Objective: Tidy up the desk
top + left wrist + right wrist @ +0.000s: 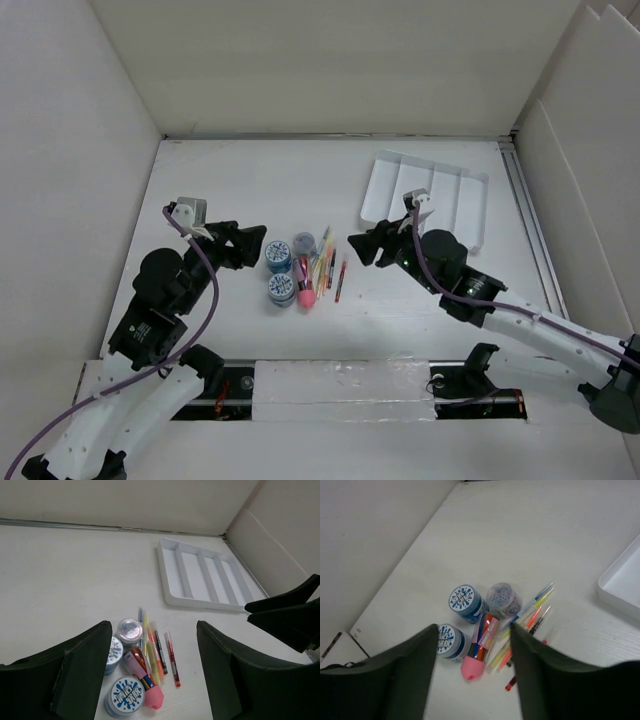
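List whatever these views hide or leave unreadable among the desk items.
- Top external: near edge of the white four-compartment plastic tray, covered by the right arm.
- Right wrist: the same tray, cut off by the frame's right edge.
- Left wrist: one round blue-labelled tub, partly behind a finger of the left tool.
- All views: the count of thin coloured pens; they overlap and are too small.

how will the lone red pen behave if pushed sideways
The red pen looks thin and round, lying flat on the desk, so a sideways push would probably roll it. It seems rigid and light, unlikely to bend. Lying so low, it may be hard to pinch.
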